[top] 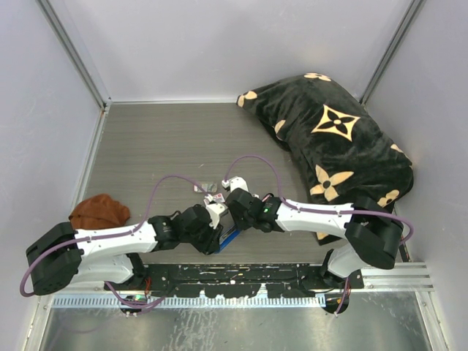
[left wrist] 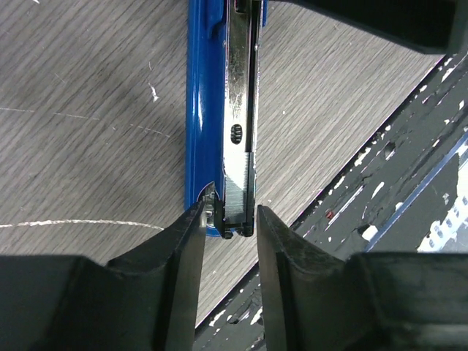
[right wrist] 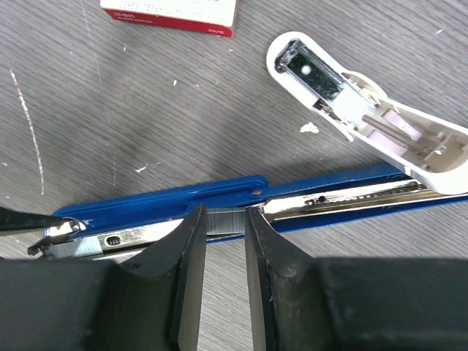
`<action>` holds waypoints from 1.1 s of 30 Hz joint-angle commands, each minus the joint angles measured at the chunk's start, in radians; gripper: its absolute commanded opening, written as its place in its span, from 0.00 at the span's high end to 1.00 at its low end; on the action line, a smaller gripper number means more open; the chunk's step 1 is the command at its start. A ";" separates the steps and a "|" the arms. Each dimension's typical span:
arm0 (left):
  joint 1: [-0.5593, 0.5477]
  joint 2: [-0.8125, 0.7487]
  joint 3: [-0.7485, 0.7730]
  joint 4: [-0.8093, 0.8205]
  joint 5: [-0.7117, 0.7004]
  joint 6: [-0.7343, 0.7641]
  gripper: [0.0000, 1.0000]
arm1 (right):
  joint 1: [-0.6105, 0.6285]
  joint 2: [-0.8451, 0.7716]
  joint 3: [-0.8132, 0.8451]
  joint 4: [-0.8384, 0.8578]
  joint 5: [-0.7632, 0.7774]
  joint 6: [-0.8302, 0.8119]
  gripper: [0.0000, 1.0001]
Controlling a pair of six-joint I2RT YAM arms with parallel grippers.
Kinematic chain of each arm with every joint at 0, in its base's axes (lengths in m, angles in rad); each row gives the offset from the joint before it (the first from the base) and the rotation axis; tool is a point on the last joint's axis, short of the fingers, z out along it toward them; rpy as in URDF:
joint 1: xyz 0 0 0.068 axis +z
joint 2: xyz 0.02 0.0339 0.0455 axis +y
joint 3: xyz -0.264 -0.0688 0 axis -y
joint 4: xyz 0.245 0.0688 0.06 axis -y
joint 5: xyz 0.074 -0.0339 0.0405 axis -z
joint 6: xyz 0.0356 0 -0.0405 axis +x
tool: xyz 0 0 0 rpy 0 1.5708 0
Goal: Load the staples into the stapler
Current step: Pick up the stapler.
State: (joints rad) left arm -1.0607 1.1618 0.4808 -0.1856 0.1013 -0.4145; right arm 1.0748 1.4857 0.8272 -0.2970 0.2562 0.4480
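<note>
The right gripper [right wrist: 223, 213] pinches one short strip of the staples [right wrist: 225, 221] between its two fingers, held at the silver channel of the stapler [right wrist: 183, 199], about midway along it. The left gripper [left wrist: 232, 210] is opening around one end of that stapler, a fingertip at each side. The single blue stapler lies opened flat on the table [top: 161, 146], channel up. Just beside the stapler's other end lies one white oblong piece [right wrist: 365, 117], opened. Beyond the stapler lies one red-and-white box [right wrist: 172, 14]. Well apart from the stapler lie one brown cloth [top: 99, 212] and one black patterned cushion [top: 329, 139].
</note>
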 commanded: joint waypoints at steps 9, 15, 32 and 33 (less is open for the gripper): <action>-0.005 -0.126 -0.090 0.069 -0.044 -0.065 0.62 | 0.028 -0.089 0.047 0.038 -0.027 0.025 0.79; -0.005 -0.136 -0.100 0.078 -0.044 -0.074 0.67 | 0.061 -0.054 0.066 0.045 -0.087 0.009 0.79; -0.005 -0.142 -0.142 0.145 -0.064 -0.140 0.71 | 0.111 0.002 0.076 0.039 -0.088 0.051 0.80; -0.005 -0.156 -0.152 0.147 -0.074 -0.153 0.68 | 0.111 -0.009 0.071 0.038 -0.082 0.060 0.80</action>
State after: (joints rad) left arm -1.0603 1.0424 0.3481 -0.1436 0.0486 -0.5423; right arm 1.1645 1.4948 0.8642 -0.2955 0.1806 0.4797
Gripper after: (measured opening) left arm 0.276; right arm 0.303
